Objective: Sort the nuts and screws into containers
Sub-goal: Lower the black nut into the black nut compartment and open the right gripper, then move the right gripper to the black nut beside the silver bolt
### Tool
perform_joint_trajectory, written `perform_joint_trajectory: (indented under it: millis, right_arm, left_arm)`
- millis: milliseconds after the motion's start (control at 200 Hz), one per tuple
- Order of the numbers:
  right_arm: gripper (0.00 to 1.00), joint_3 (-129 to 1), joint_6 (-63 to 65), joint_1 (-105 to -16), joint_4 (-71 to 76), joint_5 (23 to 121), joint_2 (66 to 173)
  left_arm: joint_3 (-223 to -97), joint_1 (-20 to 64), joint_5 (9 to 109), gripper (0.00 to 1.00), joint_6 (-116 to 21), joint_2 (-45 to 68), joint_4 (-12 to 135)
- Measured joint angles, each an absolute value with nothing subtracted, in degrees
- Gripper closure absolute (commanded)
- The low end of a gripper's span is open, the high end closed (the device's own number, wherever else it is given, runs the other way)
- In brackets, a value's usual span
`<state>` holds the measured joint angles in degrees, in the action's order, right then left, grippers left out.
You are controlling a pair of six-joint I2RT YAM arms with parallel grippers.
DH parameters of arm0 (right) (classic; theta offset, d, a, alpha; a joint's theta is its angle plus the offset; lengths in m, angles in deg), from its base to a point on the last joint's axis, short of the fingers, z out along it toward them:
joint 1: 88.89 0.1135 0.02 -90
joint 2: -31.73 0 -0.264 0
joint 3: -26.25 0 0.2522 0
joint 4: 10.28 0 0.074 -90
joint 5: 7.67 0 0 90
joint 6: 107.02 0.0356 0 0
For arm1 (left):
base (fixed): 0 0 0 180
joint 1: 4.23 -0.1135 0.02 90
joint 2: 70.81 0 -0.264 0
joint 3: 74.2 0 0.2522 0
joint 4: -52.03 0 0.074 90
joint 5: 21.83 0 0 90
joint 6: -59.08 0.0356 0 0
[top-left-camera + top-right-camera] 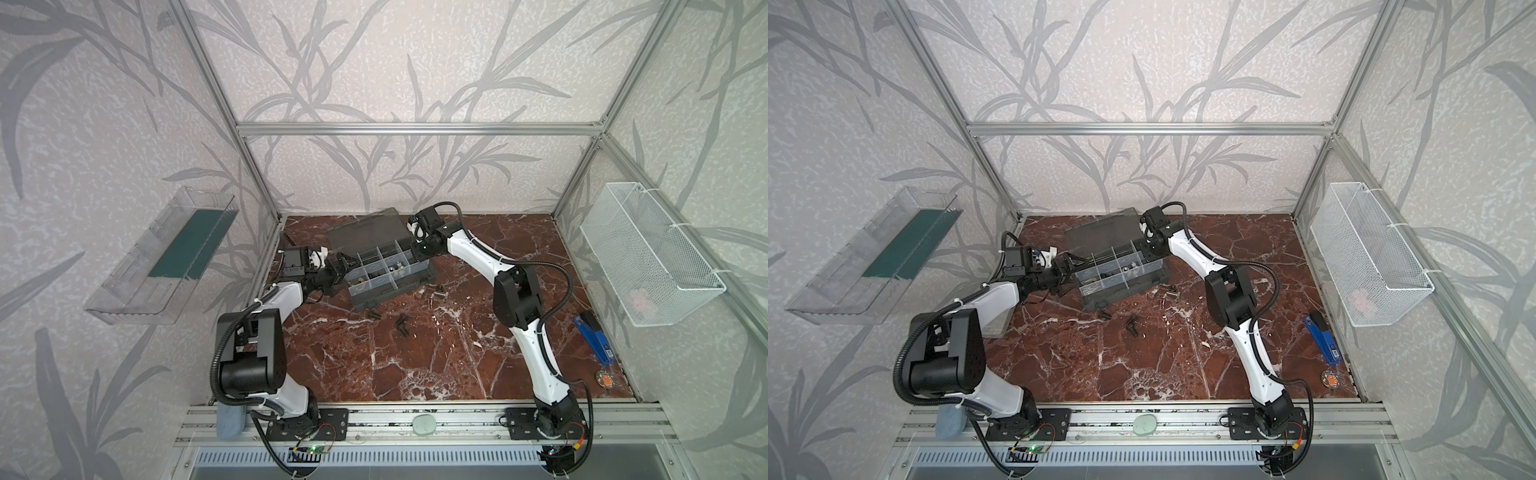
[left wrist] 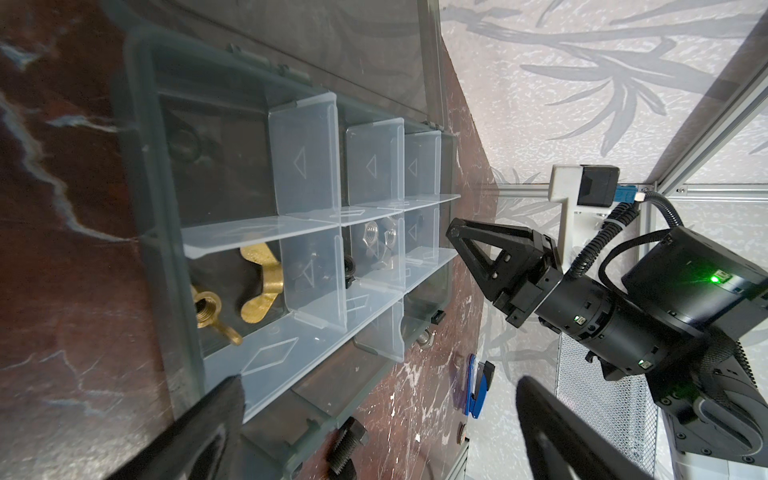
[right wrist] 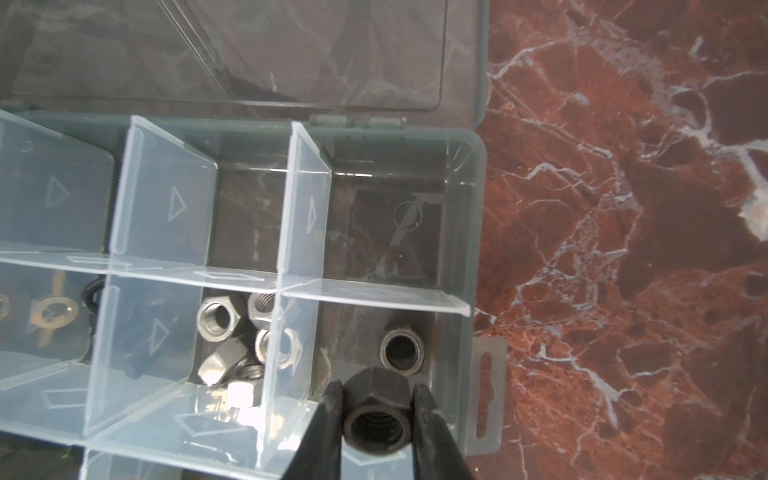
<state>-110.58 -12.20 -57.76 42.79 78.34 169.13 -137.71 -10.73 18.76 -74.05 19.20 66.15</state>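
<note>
Nut, black hexagonal metal with a threaded bore (image 3: 376, 428), is clamped between the fingers of the right end effector (image 3: 377, 392), over an end cell (image 3: 446, 345) of the dark grey plastic organizer case (image 3: 478, 187). Just beyond the fingertips a second dark nut (image 3: 402, 351) lies in that cell, and shiny silver hex nuts (image 3: 218, 318) lie heaped in the cell beside it. The left end effector (image 2: 380, 382) holds its fingers wide apart at the case's opposite end, brass wing nuts (image 2: 259, 286) just ahead of it.
</note>
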Motion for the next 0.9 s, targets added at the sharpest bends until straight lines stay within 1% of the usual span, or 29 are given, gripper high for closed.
perform_joint_trajectory:
  millis: [90, 300, 485, 565, 710, 900]
  right_arm:
    - [0.64, -110.6, -12.3, -57.8, 43.1, 78.7, 169.2]
    - [0.55, -111.5, -12.9, -57.7, 43.9, 79.6, 169.2]
    - [0.54, -111.4, -13.7, -57.7, 45.2, 80.0, 168.9]
    - [0.54, -109.5, -14.0, -57.7, 45.3, 80.1, 167.3]
    - [0.53, -100.8, -14.2, -57.7, 44.3, 80.9, 160.5]
    - [0.52, -88.1, -13.9, -57.9, 41.9, 84.6, 150.2]
  left_arm:
    - [-137.7, -10.7, 18.8, 0.01, -74.1, 19.2, 66.1]
    - [-137.7, -10.7, 18.8, 0.01, -74.0, 19.2, 66.1]
    - [-137.7, -10.7, 18.8, 0.0, -74.0, 19.2, 66.2]
    - [-137.7, -10.7, 18.8, 0.01, -74.0, 19.2, 66.2]
    - [-137.7, -10.7, 18.8, 0.0, -74.0, 19.2, 66.2]
    - [-137.7, -10.7, 18.8, 0.0, -74.0, 19.2, 66.2]
